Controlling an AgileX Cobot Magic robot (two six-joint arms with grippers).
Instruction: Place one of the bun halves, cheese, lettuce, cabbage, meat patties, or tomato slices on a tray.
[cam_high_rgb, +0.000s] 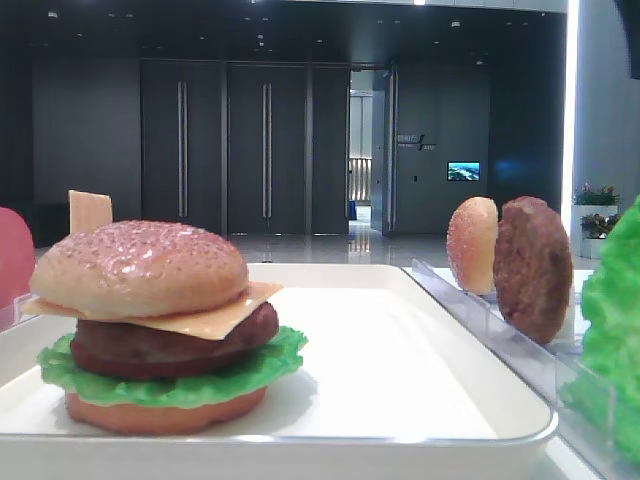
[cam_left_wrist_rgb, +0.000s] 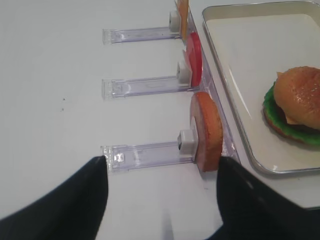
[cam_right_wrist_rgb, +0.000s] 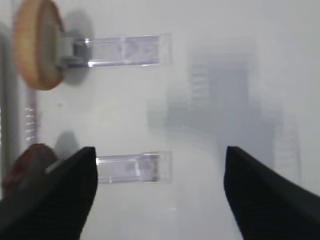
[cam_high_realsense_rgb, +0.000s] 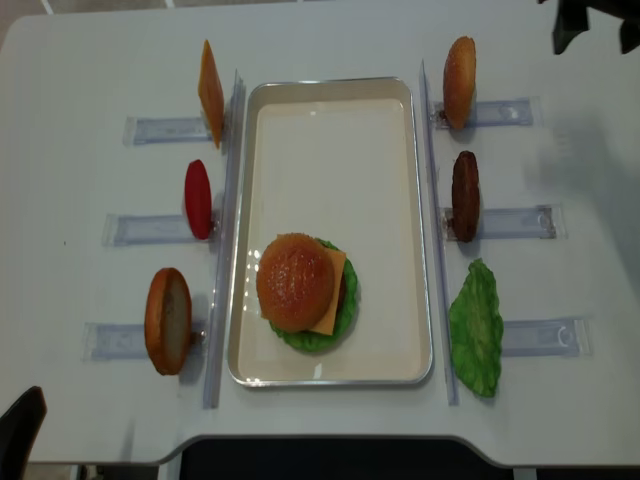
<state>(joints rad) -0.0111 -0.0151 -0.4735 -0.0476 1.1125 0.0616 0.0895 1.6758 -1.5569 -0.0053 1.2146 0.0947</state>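
A stacked burger sits on the white tray (cam_high_realsense_rgb: 330, 130): domed bun top (cam_high_realsense_rgb: 295, 280), cheese (cam_high_rgb: 215, 318), meat patty (cam_high_rgb: 170, 345) and lettuce (cam_high_rgb: 255, 375). In the racks stand another cheese slice (cam_high_realsense_rgb: 209, 92), a tomato slice (cam_high_realsense_rgb: 198, 198), a patty (cam_high_realsense_rgb: 465, 195), a lettuce leaf (cam_high_realsense_rgb: 476, 340), a flat bun base (cam_left_wrist_rgb: 207, 130) and a small orange bun (cam_right_wrist_rgb: 37, 45). My right gripper (cam_right_wrist_rgb: 160, 152) is open and empty over the bare table beside the right rack. My left gripper (cam_left_wrist_rgb: 162, 161) is open and empty near the bun base.
Clear plastic slotted racks (cam_high_realsense_rgb: 228, 240) (cam_high_realsense_rgb: 432, 200) flank the tray, each with clear sliders (cam_left_wrist_rgb: 142, 152) reaching outward. The white table's front edge (cam_high_realsense_rgb: 330, 455) lies just below the tray. In the overhead view the left arm (cam_high_realsense_rgb: 20, 430) shows at the near left corner.
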